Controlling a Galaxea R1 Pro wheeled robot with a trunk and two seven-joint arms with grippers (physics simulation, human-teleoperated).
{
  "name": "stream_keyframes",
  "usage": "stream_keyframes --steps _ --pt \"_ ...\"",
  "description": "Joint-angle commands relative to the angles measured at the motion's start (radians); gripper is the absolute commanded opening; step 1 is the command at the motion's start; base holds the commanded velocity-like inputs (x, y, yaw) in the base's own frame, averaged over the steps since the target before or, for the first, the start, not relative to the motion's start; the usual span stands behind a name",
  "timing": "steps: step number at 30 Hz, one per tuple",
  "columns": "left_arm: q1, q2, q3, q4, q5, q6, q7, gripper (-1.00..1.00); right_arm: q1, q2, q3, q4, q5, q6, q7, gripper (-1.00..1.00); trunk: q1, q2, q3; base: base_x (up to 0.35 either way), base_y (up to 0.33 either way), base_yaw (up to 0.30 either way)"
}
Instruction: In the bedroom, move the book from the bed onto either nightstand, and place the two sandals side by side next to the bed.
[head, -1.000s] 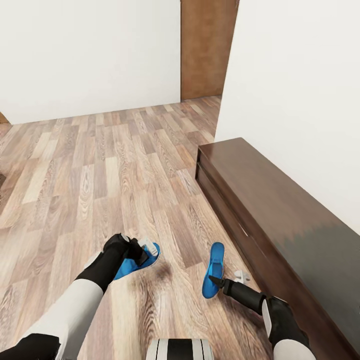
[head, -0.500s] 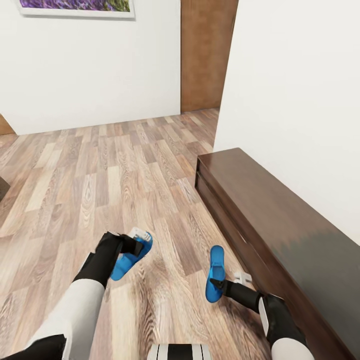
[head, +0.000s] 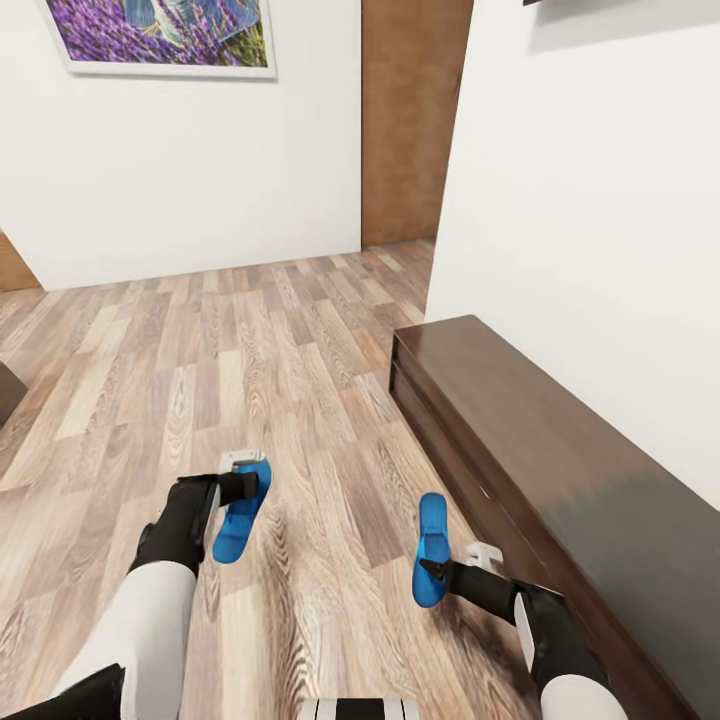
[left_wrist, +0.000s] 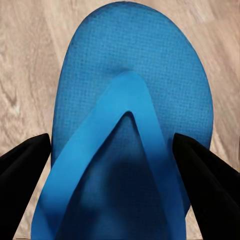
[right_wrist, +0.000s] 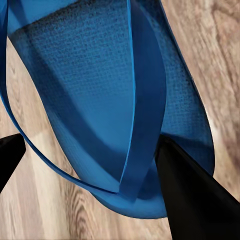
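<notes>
Two blue sandals are held above the wood-plank floor (head: 300, 400), one in each gripper. Item one: the left sandal (head: 241, 510), clamped in the left gripper (head: 240, 478); from the left wrist camera the sandal (left_wrist: 131, 125) is seen strap-side-up, with a black finger (left_wrist: 22, 172) pressed to each side of it. Item two: the right sandal (head: 431, 548), gripped at its toe end by the right gripper (head: 450, 565), just beside the long dark-brown sideboard (head: 560, 480); in the right wrist view its strap (right_wrist: 145, 110) and sole (right_wrist: 95, 100) are seen closed upon by the dark fingers (right_wrist: 195, 200). The two sandals are kept well apart. White walls (head: 180, 180), a brown door (head: 410, 110) and a framed lavender picture (head: 165, 35) are recorded beyond.
</notes>
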Motion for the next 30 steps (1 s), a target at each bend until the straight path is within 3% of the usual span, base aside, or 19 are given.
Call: stream_keyframes --steps 1,2,7,10,17,30 --pt "-0.001 -0.001 0.013 -0.001 0.008 0.004 0.002 -1.00 -0.001 0.001 -0.006 -0.002 0.007 0.007 0.009 -1.00 -0.001 0.000 0.003 0.000 0.000 0.000" --pt "-0.001 -0.001 0.027 -0.001 0.036 0.005 0.024 -1.00 -0.001 0.000 -0.006 -0.002 0.008 0.007 0.008 -1.00 -0.001 0.000 0.007 0.000 0.000 0.000" --pt "0.000 -0.005 0.050 -0.001 0.079 0.010 0.086 -1.00 -0.001 -0.002 -0.004 -0.002 0.010 0.007 0.007 -1.00 -0.003 0.001 0.026 0.000 0.000 0.000" --pt "0.000 -0.007 0.053 0.002 0.085 0.019 0.104 -1.00 -0.001 -0.001 0.002 -0.002 0.010 0.007 0.003 -1.00 -0.005 0.002 0.038 0.000 0.000 0.000" --pt "0.002 -0.013 0.058 0.077 0.091 0.047 0.143 -1.00 -0.001 0.001 0.058 -0.002 0.009 0.007 -0.075 -1.00 -0.008 0.004 0.065 0.000 0.000 0.000" --pt "0.064 -0.012 0.068 0.140 0.093 0.030 0.166 -1.00 -0.001 0.002 0.073 0.001 0.004 0.005 -0.112 -1.00 -0.014 0.007 0.115 0.000 0.000 0.000"
